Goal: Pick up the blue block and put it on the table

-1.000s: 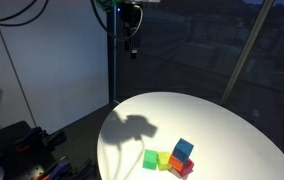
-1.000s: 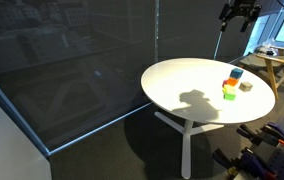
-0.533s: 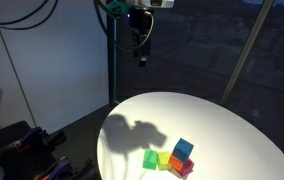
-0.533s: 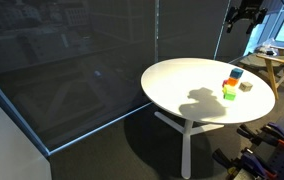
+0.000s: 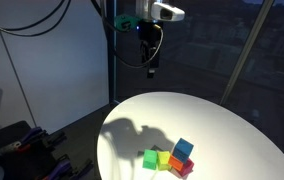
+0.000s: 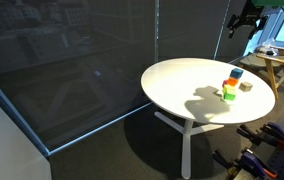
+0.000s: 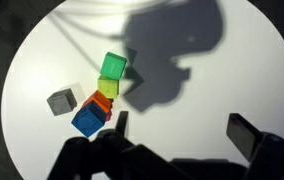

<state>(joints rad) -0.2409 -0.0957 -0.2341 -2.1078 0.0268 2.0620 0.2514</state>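
Observation:
The blue block (image 5: pixel 183 149) rests on top of an orange cube (image 5: pixel 182 168) in a small cluster on the round white table (image 5: pixel 232 120). It also shows in the other exterior view (image 6: pixel 236 74) and in the wrist view (image 7: pixel 88 120). A green cube (image 5: pixel 151 159) and a yellow cube (image 7: pixel 102 101) sit beside it. My gripper (image 5: pixel 152 66) hangs high above the table, well away from the blocks. In the wrist view the gripper (image 7: pixel 182 130) is open and empty, with the blue block to the left of its fingers (image 7: pixel 248 134).
A grey cube (image 7: pixel 62 101) lies on the table next to the cluster. A vertical pole (image 5: pixel 111 60) and dark glass panels stand behind the table. Equipment (image 5: pixel 17 145) sits on the floor beside it. A wooden chair (image 6: pixel 274 66) stands past the table.
The arm has swung out from the pole toward the table, and the gripper has come lower. The blocks have not moved.

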